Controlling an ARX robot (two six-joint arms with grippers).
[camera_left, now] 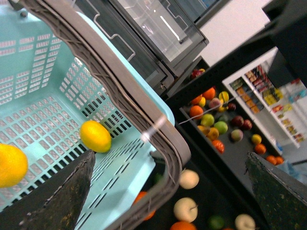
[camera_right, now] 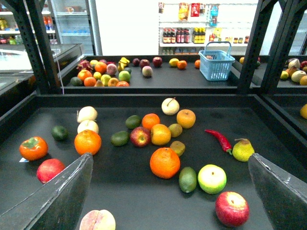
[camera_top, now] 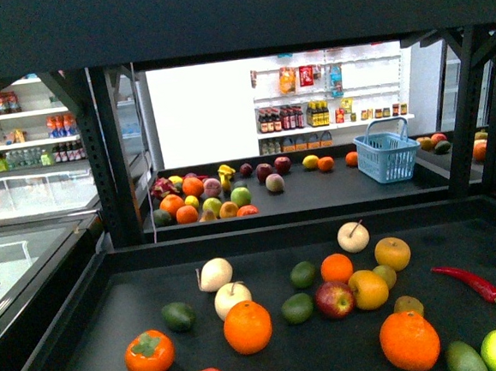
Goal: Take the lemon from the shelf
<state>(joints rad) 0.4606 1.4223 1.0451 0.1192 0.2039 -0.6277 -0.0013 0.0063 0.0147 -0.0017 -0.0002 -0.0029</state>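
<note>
both grippers are hanging released and empty — a lemon (camera_left: pixel 95 136) is already sitting in the basket (camera_left: pixel 43 81); next, searching the shelf (camera_top: pixel 134 272).

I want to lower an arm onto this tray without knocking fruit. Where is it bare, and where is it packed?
Bare: the tray's back-left stretch behind the white pears, and the right back between the yellow fruit and chili. Packed: the centre around the red apple.

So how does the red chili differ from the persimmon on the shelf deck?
The red chili is long, thin and curved, lying toward the right side of the deck; the persimmon is round, squat and orange with a green leafy cap, at the left. The chili is deeper red. Both rest loose on the shelf.
</note>
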